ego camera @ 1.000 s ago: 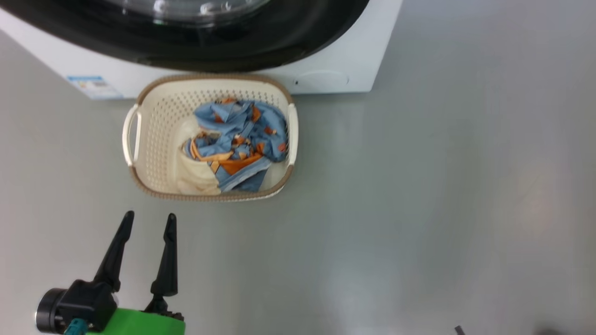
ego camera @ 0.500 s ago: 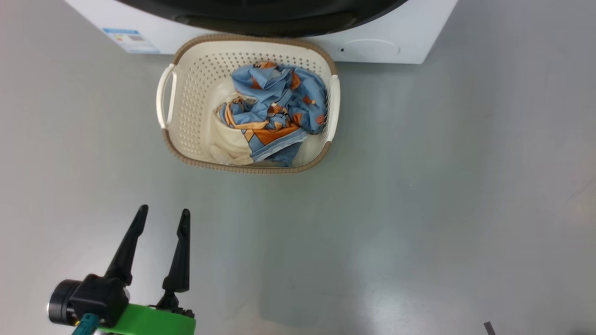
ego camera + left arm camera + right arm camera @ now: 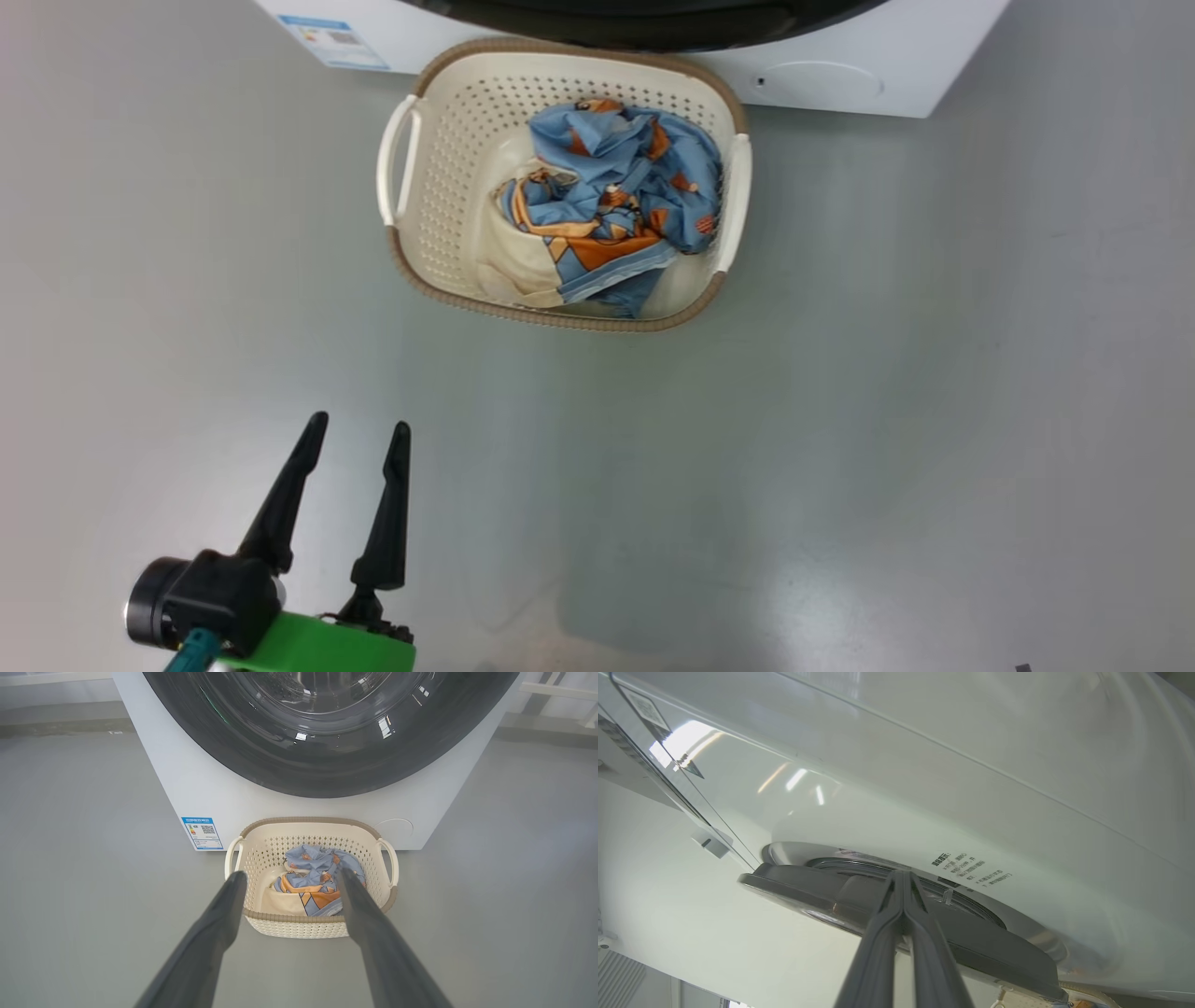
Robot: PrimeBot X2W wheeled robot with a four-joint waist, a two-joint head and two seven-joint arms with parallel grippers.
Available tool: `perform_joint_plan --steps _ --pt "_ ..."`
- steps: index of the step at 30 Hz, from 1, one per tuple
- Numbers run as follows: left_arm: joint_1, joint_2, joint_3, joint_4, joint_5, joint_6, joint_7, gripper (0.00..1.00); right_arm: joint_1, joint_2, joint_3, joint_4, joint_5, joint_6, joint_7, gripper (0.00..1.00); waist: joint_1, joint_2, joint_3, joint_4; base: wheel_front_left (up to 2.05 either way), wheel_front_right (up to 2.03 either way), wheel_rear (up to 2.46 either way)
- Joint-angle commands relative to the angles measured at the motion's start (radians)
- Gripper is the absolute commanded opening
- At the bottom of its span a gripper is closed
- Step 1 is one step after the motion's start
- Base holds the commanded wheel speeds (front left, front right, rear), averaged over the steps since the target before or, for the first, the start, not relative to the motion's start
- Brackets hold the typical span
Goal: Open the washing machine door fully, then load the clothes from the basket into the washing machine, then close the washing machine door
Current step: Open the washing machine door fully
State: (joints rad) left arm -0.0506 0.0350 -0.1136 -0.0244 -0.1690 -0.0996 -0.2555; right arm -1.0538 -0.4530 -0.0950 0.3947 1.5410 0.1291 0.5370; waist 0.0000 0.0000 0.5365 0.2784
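White casing first: the washing machine [image 3: 177, 788] stands on the grey floor [image 3: 887, 420]. The washing machine door [image 3: 327, 770] lies across its opening. In the left wrist view the black rim and glass bowl cover the drum mouth entirely, so the door is not swung open.

Right gripper [image 3: 902, 875]: fingers pressed together with nothing between them, tips set against the edge of the door rim, which the right wrist view shows edge-on. A narrow bright ring shows beneath that rim. Whether the latch has released cannot be told; at best the door is barely lifted off the front.

Left gripper [image 3: 359, 427]: jaws spread wide and empty. It hangs over bare floor, well apart from the basket [image 3: 560, 320] and pointed towards it.

The basket sits on the floor just in front of the machine, below the door. Whether its far rim touches the casing cannot be told. The clothes [image 3: 616, 177] lie heaped inside it, a blue and orange patterned piece over a plain cream one. Nothing has been loaded.

Assessment: the first step, opening the door fully, appears to be in hand and is not complete. Loading and closing are both outstanding, so the task stands near its beginning.
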Motion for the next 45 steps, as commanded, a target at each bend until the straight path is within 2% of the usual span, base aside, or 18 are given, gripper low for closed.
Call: perform_joint_plan --steps 1,21,45 --pt "0.006 0.015 0.03 -0.028 -0.014 0.009 -0.006 1.0 -0.016 -0.011 0.013 -0.023 -0.013 0.002 0.009 0.0 0.0 0.0 0.005 0.015 0.0 0.0 0.0" --pt "0.011 0.015 -0.034 -0.063 -0.073 0.054 -0.006 1.0 -0.141 -0.042 0.114 -0.004 -0.034 0.002 0.043 0.0 0.0 0.0 0.084 0.093 0.0 0.0 0.0" --pt "0.019 0.015 -0.066 -0.056 -0.104 0.077 -0.006 1.0 -0.185 -0.052 0.208 -0.005 -0.031 0.002 0.067 0.0 0.0 0.0 0.087 0.135 0.0 0.0 0.0"
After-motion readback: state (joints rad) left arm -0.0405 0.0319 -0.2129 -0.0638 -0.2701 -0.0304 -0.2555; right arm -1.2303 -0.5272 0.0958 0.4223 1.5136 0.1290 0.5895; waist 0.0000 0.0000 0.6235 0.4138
